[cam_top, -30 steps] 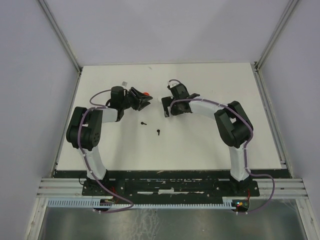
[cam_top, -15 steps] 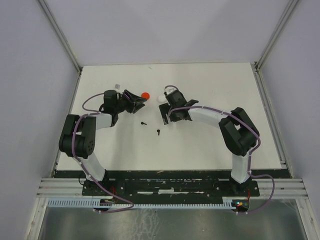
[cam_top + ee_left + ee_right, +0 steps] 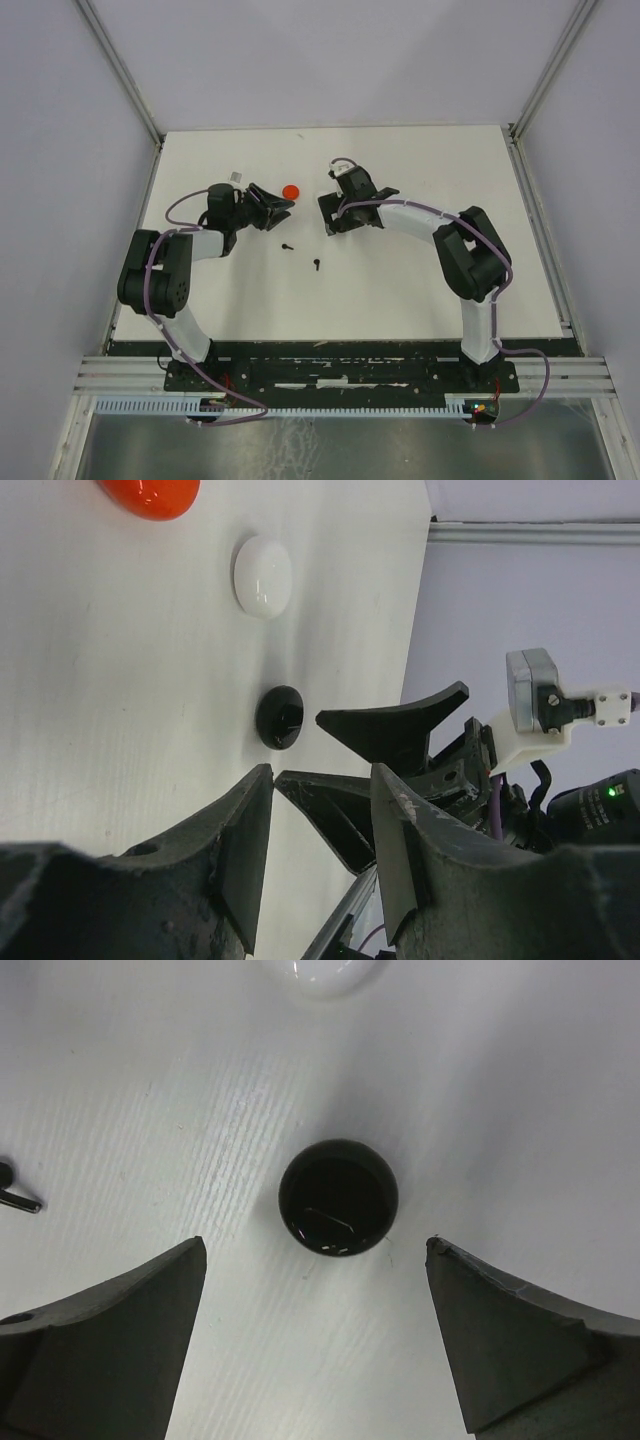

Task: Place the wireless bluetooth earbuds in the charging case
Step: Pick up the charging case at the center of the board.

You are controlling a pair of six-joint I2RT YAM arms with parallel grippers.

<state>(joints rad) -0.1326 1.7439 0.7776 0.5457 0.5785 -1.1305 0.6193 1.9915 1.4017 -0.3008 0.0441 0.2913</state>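
Note:
Two tiny black earbuds (image 3: 288, 245) (image 3: 316, 265) lie on the white table, nearer me than both grippers. One of them shows at the left edge of the right wrist view (image 3: 12, 1197). A round glossy black charging case (image 3: 338, 1197) lies flat just ahead of my right gripper (image 3: 315, 1250), whose jaws stand wide open on either side with nothing between them. In the top view that gripper (image 3: 328, 214) hides the case. My left gripper (image 3: 322, 775) (image 3: 282, 207) points at the same black case (image 3: 280, 717), open and empty.
A round red case (image 3: 291, 191) (image 3: 150, 495) and a round white one (image 3: 263, 575) (image 3: 322, 972) lie just beyond the black one. The right gripper's fingers (image 3: 395, 730) sit close to the right of the left gripper. White walls enclose the table (image 3: 400, 290).
The left arm drew back to the left, uncovering the red case. The right gripper shifted slightly back and forward again over the black case. Both jaws kept their width.

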